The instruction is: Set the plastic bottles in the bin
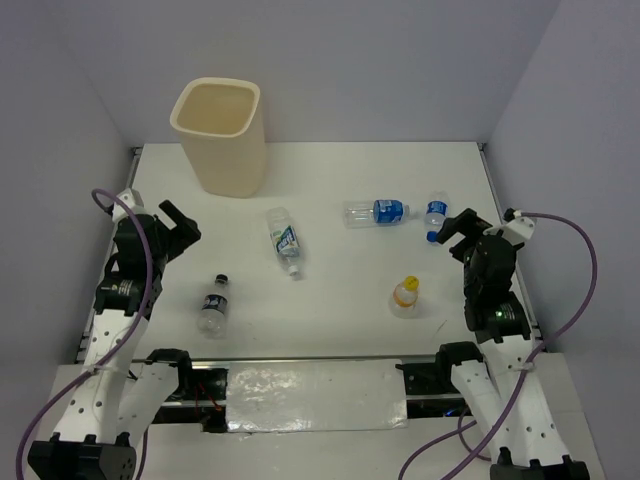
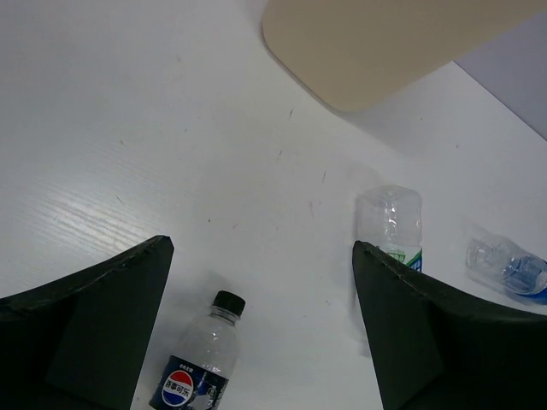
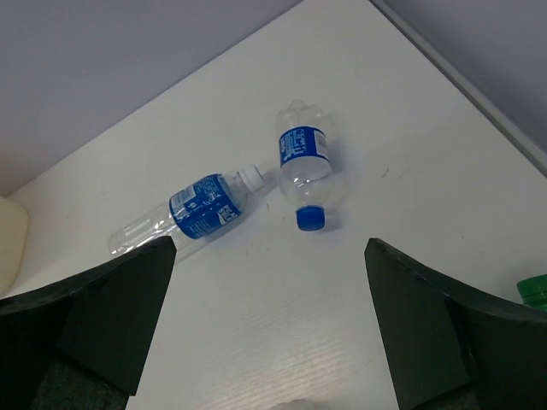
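The cream bin [image 1: 225, 160] stands at the back left. Several clear plastic bottles lie apart on the white table. A black-capped one [image 1: 214, 305] is near my left gripper [image 1: 175, 225]. A green-white labelled one [image 1: 285, 240] lies mid-table, and a short yellow-capped one [image 1: 404, 297] stands front right. Two blue-labelled ones [image 1: 378, 212] [image 1: 436, 215] lie just beyond my right gripper [image 1: 455, 230]. Both grippers hang open and empty above the table. The left wrist view shows the black-capped bottle [image 2: 201, 363] below the left gripper [image 2: 263, 246]. In the right wrist view the right gripper [image 3: 269, 243] is short of the blue-capped bottle [image 3: 304, 166].
Grey walls close in the table on three sides. A metal rail [image 1: 487, 175] runs along the right edge of the table. A green object [image 3: 534, 290] shows at the right border of the right wrist view. The bin's base [image 2: 385, 43] fills the top of the left wrist view.
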You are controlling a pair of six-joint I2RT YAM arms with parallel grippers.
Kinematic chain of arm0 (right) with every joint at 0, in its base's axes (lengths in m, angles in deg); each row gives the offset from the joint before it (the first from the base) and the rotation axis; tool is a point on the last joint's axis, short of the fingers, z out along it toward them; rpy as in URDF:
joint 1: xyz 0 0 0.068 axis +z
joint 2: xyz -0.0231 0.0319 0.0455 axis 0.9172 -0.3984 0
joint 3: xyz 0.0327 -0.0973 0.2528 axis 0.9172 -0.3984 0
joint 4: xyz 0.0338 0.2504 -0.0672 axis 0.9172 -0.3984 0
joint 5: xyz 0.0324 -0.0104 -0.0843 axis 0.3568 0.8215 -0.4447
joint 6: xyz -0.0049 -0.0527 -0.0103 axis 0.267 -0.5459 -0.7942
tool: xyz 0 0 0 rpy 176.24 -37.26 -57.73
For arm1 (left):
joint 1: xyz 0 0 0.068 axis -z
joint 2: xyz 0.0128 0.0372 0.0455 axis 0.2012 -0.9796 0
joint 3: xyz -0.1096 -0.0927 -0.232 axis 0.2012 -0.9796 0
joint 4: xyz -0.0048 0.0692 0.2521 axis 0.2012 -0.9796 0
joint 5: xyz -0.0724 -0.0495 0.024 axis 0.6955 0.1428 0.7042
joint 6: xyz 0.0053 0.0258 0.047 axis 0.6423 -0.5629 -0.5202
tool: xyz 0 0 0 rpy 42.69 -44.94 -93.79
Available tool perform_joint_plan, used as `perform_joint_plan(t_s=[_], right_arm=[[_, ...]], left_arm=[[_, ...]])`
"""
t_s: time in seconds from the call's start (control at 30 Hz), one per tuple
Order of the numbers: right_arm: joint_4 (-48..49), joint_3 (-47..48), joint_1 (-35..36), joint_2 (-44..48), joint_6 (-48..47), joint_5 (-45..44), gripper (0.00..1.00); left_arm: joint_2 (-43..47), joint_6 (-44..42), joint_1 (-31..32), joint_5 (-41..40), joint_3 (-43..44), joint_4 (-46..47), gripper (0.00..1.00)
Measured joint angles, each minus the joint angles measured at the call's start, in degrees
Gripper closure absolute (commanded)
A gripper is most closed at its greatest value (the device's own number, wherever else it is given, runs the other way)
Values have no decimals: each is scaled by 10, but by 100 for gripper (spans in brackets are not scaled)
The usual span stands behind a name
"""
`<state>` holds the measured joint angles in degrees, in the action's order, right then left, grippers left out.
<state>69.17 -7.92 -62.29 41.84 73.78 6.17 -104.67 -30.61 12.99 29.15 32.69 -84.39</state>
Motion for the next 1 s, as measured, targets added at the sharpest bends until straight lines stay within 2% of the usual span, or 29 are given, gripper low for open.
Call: perform_joint_plan(t_s=[0.23,0.4,0.53,0.73,1.0], right_arm=[[45,-29,0,44,-16,73,0],[48,-36,0,9,-13,114,0],[49,-37,0,-21,6,135,0],[55,-51,0,-31,37,148,0],[93,-101,0,-37,61,189,0]], left_arm=[[-21,8,0,17,-1,4,1],[-43,10,21,70,-41,64,1],[-77,14,108,70,-54,93,1],[-177,30,243,48,-52,144,1],[-363,65,330,6,33,158,1]])
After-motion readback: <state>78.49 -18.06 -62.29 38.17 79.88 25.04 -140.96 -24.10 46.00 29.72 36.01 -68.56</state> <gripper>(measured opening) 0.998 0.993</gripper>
